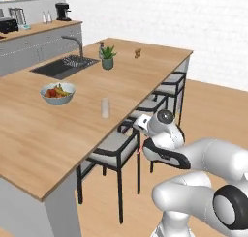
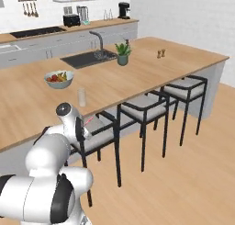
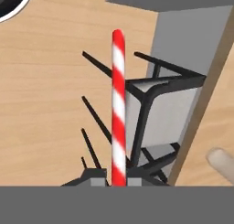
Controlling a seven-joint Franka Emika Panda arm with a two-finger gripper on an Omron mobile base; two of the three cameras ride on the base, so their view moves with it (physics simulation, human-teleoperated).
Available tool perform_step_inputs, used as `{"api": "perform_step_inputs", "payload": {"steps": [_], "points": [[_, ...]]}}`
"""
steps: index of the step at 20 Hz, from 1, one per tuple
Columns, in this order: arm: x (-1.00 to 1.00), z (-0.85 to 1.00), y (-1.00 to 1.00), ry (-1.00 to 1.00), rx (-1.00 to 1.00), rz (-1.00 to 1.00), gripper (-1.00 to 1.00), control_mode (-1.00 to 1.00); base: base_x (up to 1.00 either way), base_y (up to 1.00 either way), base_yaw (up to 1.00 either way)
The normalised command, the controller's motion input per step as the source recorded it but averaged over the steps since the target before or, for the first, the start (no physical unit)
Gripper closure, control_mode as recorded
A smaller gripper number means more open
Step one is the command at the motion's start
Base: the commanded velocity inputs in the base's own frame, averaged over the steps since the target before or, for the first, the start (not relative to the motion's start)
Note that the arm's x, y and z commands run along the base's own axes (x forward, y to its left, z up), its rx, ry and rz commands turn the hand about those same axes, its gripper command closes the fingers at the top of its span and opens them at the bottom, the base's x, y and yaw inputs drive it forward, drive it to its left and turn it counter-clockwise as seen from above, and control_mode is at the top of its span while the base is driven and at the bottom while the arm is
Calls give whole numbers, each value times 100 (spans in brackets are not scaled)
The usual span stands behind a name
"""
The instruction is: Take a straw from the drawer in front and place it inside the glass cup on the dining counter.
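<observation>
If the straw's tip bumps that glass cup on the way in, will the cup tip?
Possibly. The glass cup looks narrow, tall and empty, so probably light and tippy. The straw, pinched at one end by the gripper, may flex first.

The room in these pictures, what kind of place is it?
Most likely a home kitchen with a dining island: a light-wood dining counter with an inset sink and faucet, black stools along its side, and a coffee maker on the wall counter.
</observation>
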Motion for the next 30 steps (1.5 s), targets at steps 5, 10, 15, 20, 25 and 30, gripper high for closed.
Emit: {"api": "perform_step_inputs", "payload": {"steps": [5, 10, 15, 20, 25, 30], "points": [[0, 0, 0, 0, 0, 0, 100, 100, 72, -50, 23], [0, 0, 0, 0, 0, 0, 100, 100, 43, -25, 30], [0, 0, 0, 0, 0, 0, 100, 100, 46, -19, 34], [0, 0, 0, 0, 0, 0, 100, 100, 60, -26, 35], [0, 0, 0, 0, 0, 0, 100, 100, 63, -22, 38], [0, 0, 0, 0, 0, 0, 100, 100, 44, -7, 39]]}}
